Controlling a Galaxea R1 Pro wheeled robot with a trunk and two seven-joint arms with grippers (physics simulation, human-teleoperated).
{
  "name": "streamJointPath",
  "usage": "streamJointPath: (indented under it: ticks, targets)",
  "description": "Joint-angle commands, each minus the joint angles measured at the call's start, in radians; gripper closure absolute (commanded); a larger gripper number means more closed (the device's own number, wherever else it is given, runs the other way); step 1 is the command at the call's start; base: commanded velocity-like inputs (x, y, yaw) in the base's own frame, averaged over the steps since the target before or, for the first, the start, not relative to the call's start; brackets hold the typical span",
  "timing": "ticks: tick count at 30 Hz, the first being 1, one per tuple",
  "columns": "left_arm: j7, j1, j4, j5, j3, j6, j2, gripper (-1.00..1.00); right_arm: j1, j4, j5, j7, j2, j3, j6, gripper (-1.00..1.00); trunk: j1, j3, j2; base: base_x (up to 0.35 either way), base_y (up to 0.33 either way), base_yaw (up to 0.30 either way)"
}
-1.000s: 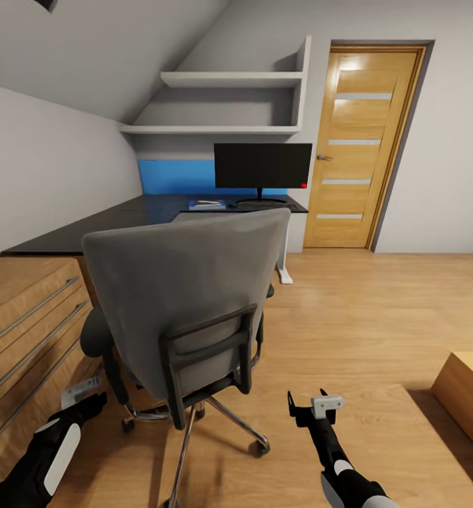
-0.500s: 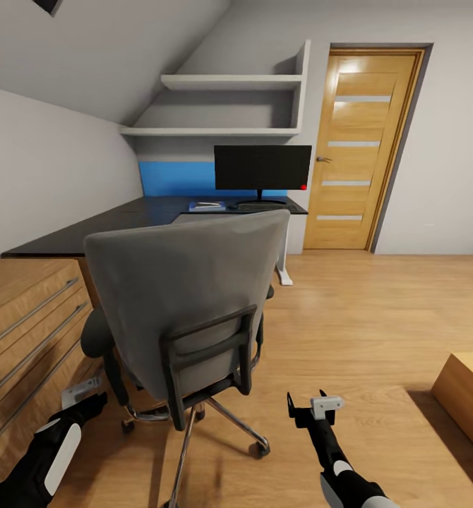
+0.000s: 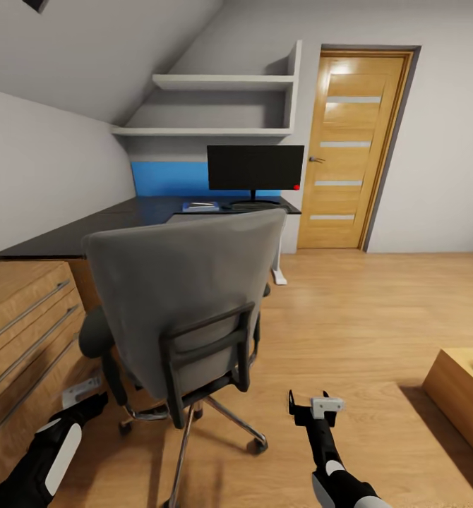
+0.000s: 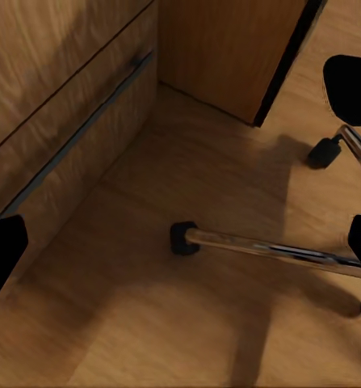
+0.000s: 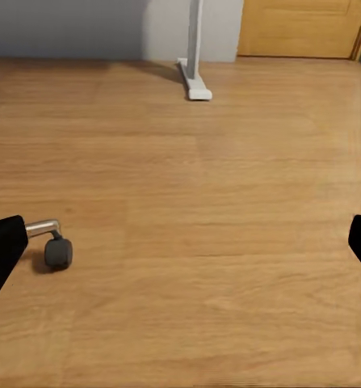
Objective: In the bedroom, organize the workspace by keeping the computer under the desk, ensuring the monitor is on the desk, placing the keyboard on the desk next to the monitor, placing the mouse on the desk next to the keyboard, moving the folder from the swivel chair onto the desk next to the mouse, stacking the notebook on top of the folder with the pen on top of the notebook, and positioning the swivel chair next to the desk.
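Monitor (image 3: 255, 167) is up on the desk (image 3: 145, 212), with a blue folder (image 3: 200, 206), probably, lying just beside its base. The swivel chair (image 3: 187, 303) stands close in front, back-on, and it's not yet tucked in. Left gripper (image 3: 85, 395) and right gripper (image 3: 313, 407) hang low, both spread wide and empty.

Blocked ahead by the swivel chair (image 3: 187, 303) — tall back toward the camera, star base spread low, just beside the wooden drawer chest (image 3: 21, 331) on the left; open floor (image 3: 349, 317) to the right — clear up to the desk (image 3: 145, 212)

attic bedroom: desk (image 3: 123, 219), monitor (image 3: 255, 167)
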Motion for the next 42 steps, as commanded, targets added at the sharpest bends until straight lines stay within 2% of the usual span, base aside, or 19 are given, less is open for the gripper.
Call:
streamJointPath:
  ticks: [1,18,31,42]
  targets:
    - [0.006,0.000,-0.002,0.013,-0.001,0.004,0.000,-1.00,-0.001,0.001,0.011,-0.009,0.001,-0.005,-0.002,-1.00,0.000,-0.001,0.000,0.000,0.000,-0.251]
    - [0.005,0.000,-0.004,0.013,-0.002,0.005,-0.006,-1.00,-0.001,0.017,0.012,-0.013,0.003,-0.005,-0.002,-1.00,0.000,0.011,0.000,0.013,0.009,-0.234]
    - [0.006,0.000,-0.007,0.011,-0.002,0.005,-0.007,-1.00,-0.001,0.018,0.013,-0.012,0.003,-0.005,-0.002,-1.00,0.000,0.012,0.000,0.139,0.069,-0.022]
    - [0.005,0.000,-0.007,0.011,-0.003,0.005,-0.009,-1.00,-0.001,0.018,0.014,-0.012,0.002,-0.005,-0.002,-1.00,0.000,0.012,0.000,0.003,-0.152,0.000]
